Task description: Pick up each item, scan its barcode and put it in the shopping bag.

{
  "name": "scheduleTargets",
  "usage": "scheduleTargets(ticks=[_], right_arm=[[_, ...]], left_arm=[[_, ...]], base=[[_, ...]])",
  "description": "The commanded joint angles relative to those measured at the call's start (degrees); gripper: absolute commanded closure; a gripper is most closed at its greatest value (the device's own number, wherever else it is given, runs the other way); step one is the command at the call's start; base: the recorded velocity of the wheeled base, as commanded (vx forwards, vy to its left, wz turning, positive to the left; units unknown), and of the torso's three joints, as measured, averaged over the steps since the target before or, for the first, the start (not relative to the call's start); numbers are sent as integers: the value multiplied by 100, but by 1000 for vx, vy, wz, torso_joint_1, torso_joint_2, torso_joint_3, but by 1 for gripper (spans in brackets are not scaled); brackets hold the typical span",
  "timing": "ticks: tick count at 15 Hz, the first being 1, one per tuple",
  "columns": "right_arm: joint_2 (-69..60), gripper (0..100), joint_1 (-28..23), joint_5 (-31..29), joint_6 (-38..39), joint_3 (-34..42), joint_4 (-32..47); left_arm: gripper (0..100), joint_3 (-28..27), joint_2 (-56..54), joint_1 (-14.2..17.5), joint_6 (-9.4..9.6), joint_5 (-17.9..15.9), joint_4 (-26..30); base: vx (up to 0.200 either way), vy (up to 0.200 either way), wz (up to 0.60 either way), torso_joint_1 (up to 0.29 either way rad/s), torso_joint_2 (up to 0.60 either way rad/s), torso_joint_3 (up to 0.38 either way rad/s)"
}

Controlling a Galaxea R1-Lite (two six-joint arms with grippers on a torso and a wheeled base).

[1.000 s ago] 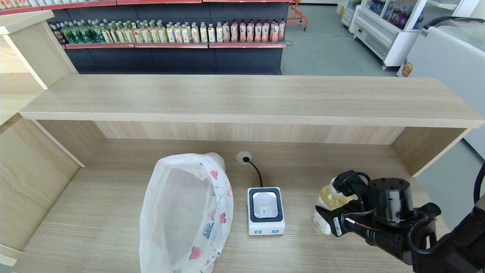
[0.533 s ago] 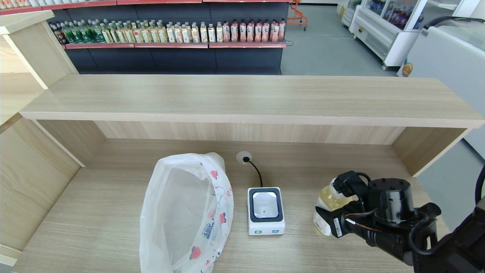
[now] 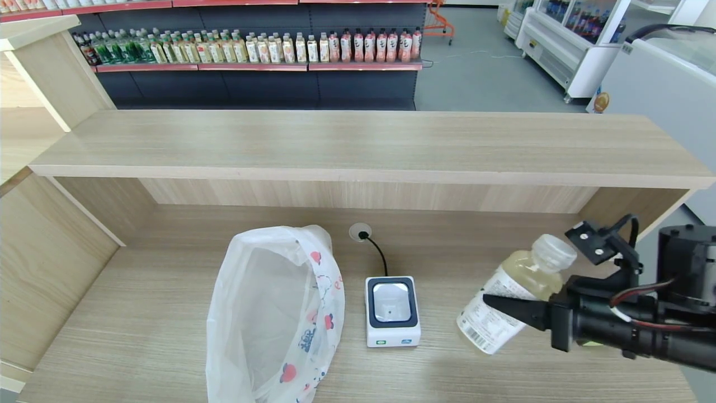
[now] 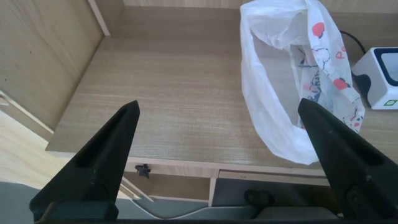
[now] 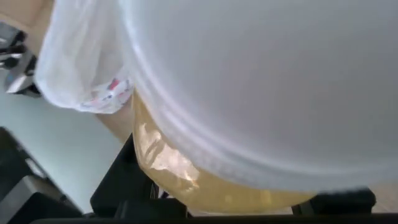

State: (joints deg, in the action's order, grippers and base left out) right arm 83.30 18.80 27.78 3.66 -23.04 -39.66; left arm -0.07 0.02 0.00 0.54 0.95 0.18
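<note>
One tilted bottle (image 3: 519,281), apparently between fingers of the right gripper (image 3: 499,304).

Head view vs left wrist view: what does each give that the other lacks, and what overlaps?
Head view: the right gripper clamped on a tilted bottle of yellowish drink, the black cable, the raised ledge and the store shelves behind it.
Left wrist view: the left gripper, spread wide with nothing in it, and the front edge of the counter top.
Both: the open shopping bag, the scanner beside it, and the counter top itself.
</note>
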Motion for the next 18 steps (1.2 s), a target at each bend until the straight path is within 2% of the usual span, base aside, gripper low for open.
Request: scheduleTargets(ticks=[1,3,6,13,18], right_arm=[[-1035,100,-148,579,197,-218,529],[-1070,100,-201,1695,645,-210,626],[-868,100,-60,2179,821,-192,608],[-833,100,572,2240,1190,-60,740],[-877,100,590,2240,1190,-43,766]], left_arm=[[0,-1,-2,0,-1,2,-1],[0,7,-2,0,-1,2,-1],[0,-1,-2,0,-1,2,-1],[0,-1,-2,0,-1,2,-1],[0,7,-2,0,-1,2,-1]], base=[[0,0,0,0,0,0],[0,0,0,0,0,0],[0,0,0,0,0,0],[0,0,0,0,0,0],[0,0,0,0,0,0]])
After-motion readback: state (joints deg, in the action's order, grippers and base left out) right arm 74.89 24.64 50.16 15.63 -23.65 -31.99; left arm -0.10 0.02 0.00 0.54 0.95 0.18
